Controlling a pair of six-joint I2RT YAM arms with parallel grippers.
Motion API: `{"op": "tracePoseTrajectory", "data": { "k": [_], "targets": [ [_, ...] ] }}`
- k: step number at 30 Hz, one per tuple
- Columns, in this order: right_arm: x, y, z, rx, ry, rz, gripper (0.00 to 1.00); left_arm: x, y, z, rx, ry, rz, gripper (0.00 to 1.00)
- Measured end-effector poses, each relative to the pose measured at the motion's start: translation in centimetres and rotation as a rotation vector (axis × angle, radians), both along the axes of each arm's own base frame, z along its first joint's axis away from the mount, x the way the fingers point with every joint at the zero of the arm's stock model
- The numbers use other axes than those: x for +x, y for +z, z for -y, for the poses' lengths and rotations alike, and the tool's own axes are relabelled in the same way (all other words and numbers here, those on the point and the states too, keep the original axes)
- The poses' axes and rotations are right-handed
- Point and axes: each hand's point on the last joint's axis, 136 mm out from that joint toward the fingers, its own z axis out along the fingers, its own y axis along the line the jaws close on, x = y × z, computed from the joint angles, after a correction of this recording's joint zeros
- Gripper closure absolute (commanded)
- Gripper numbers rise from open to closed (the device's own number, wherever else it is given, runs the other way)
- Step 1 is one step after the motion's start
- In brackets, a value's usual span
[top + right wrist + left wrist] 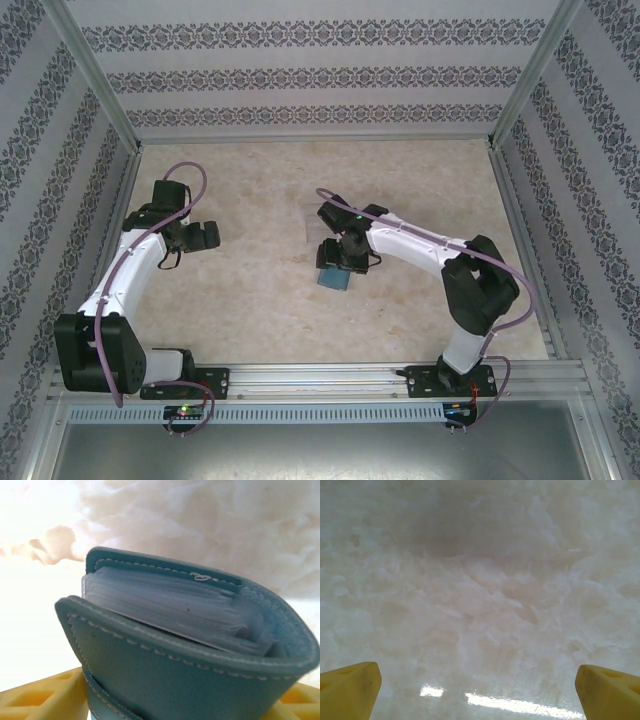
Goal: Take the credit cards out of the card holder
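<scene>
The card holder (190, 675) is a teal-blue stitched case, seen edge-on and gaping slightly between my right gripper's yellow fingers (35, 697). My right gripper (175, 700) is closing on its two sides. A stack of pale thin sheets (170, 605) fills its inside; I cannot tell credit cards from clear sleeves there. From above, the card holder (334, 279) shows as a small blue patch just below the right gripper (342, 258), near the table's middle. My left gripper (207, 237) stands open and holds nothing, far to the left, with bare table between its fingers (350, 690).
The pale marbled table (270, 190) is fenced by metal posts and patterned walls on three sides. A metal rail (320, 378) with both arm bases runs along the near edge.
</scene>
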Motion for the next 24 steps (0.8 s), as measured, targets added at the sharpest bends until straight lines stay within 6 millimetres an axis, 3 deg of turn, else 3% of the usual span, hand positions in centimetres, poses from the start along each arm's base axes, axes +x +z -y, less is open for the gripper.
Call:
{"op": "tracePoseTrajectory", "data": {
  "k": [5, 12, 24],
  "targets": [
    [0.2, -0.2, -0.6, -0.021, 0.099, -0.024, 0.32, 0.0, -0.3, -0.2, 0.012, 0.006, -0.011, 0.0],
    [-0.8, -2.4, -1.9, -0.044, 0.18, -0.094, 0.32, 0.0, -0.4, -0.4, 0.023, 0.01, -0.015, 0.0],
    [-0.7, -5.0, -3.9, -0.03, 0.206, -0.149, 0.28, 0.0, -0.7, -0.4, 0.025, 0.007, -0.028, 0.0]
  ]
}}
